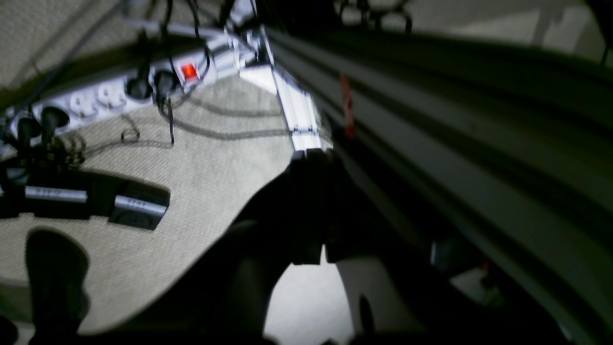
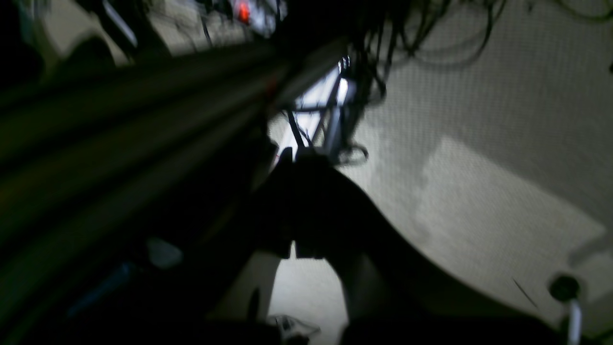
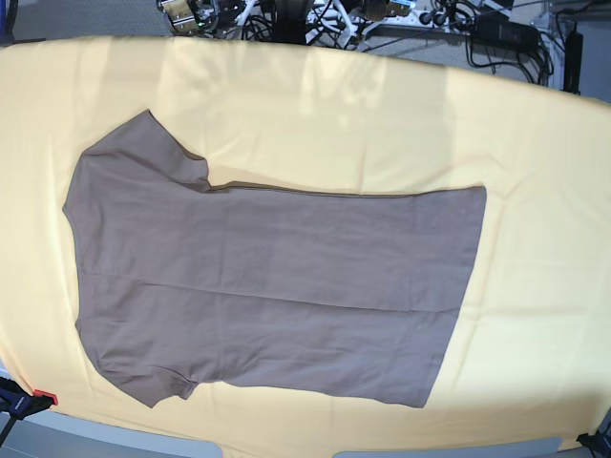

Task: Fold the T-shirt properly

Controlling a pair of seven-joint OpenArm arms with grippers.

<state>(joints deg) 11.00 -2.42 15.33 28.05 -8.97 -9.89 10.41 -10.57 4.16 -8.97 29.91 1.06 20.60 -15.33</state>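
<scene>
The taupe-brown T-shirt (image 3: 277,277) lies spread flat on the large yellow cloth (image 3: 382,114) in the base view, sleeves at the left and hem at the right. No arm or gripper shows in the base view. In the left wrist view my left gripper (image 1: 313,155) is a dark shape hanging beside the table's edge over the carpet, its fingers pressed together and empty. In the right wrist view my right gripper (image 2: 297,155) hangs the same way, dark and blurred, fingers together and holding nothing. The shirt is out of both wrist views.
A white power strip (image 1: 110,91) with a lit red switch and several plugged cables lies on the beige carpet. The table's side rail (image 1: 455,143) runs next to the left gripper. Cables and gear (image 3: 382,19) sit behind the table. A black clamp (image 3: 19,401) grips the front left corner.
</scene>
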